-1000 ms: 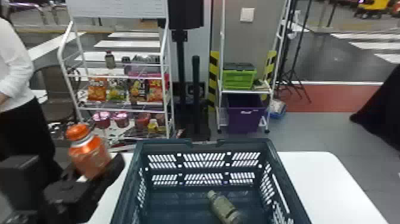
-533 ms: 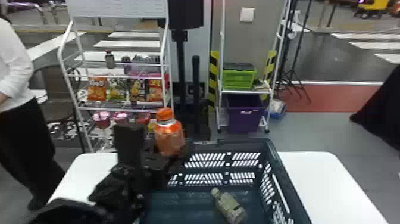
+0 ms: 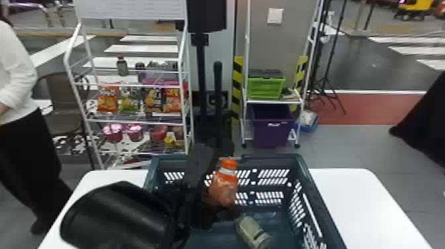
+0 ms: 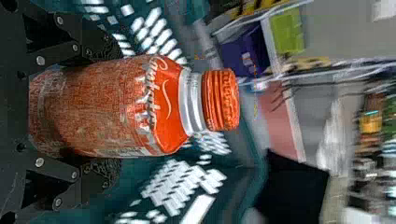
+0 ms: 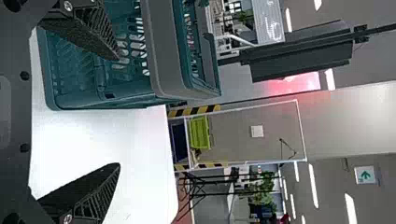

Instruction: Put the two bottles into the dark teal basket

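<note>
Left end effector, head view: over the dark teal basket, closed about the body of the orange bottle. Left wrist view: the fingers stand roughly a bottle's width apart, one on either side of the lower body; the cap points away from the palm. In the head view the orange bottle is near upright, slightly tilted, cap uppermost.

Right end effector, right wrist view: fingers spread wide, with nothing held between them. One finger overlaps the basket in this view, the other the white tabletop; whether either touches cannot be told.

Second bottle, grey-green: lying on its side inside the basket, on the floor of it, partly hidden behind the left end effector. The basket stands on the tabletop. Beyond: a white rack bearing snack bags, and another with a green crate above a purple bin.
</note>
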Controlling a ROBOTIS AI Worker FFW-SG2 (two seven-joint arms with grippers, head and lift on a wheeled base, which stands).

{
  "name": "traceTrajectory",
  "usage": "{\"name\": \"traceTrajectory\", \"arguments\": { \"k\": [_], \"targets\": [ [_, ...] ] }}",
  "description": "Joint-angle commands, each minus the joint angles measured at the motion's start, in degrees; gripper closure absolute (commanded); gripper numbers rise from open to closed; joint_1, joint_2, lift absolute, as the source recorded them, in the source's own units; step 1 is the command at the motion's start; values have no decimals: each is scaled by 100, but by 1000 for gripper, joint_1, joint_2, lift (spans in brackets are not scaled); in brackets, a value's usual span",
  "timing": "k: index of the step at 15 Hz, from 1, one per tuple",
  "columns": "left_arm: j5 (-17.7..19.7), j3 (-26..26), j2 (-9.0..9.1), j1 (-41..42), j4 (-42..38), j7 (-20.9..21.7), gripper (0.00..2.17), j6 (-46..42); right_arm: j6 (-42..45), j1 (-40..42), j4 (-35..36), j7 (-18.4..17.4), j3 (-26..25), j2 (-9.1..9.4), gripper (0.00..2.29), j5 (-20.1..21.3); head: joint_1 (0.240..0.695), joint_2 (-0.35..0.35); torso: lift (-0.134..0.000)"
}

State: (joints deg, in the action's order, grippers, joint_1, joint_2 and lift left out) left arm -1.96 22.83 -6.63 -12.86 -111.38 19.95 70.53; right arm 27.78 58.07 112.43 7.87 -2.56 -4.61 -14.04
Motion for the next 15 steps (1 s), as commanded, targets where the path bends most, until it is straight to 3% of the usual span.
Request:
{"name": "traceTrajectory", "arguments": {
  "k": [1,3,5,7,8,9,10,11,12,15],
  "targets": [
    [-296,372,-137,-402,257,184,2145,836,126,29,-37,66,9,92,76,7,499,0,0],
    [-560,530,-75,-700,573,606,2145,1170,267,38,-98,119,18,145,80,7,499,0,0],
    [-1000,618,171,-911,960,1151,2145,1434,495,90,-168,119,53,145,80,7,499,0,0],
    [-1958,495,678,-955,1320,1916,2145,1416,724,143,-239,119,53,153,80,-2,499,0,0],
    [-2467,275,678,-850,1435,2250,2061,1205,882,170,-256,119,53,153,80,-2,499,0,0],
    [-2775,55,678,-683,1461,2461,1615,572,935,187,-265,119,45,180,80,7,499,0,0],
    [-2784,20,678,-639,1444,2487,917,502,952,196,-265,119,45,180,80,-2,499,0,0],
    [-2784,20,678,-639,1426,2540,421,520,970,205,-265,119,45,189,80,-2,499,0,0],
    [-2801,-6,678,-604,1400,2531,178,520,987,213,-256,136,45,189,80,-2,499,0,0],
    [-2801,-129,678,-498,1268,2496,66,520,987,222,-204,189,53,224,80,-2,499,0,0]
  ]
}}
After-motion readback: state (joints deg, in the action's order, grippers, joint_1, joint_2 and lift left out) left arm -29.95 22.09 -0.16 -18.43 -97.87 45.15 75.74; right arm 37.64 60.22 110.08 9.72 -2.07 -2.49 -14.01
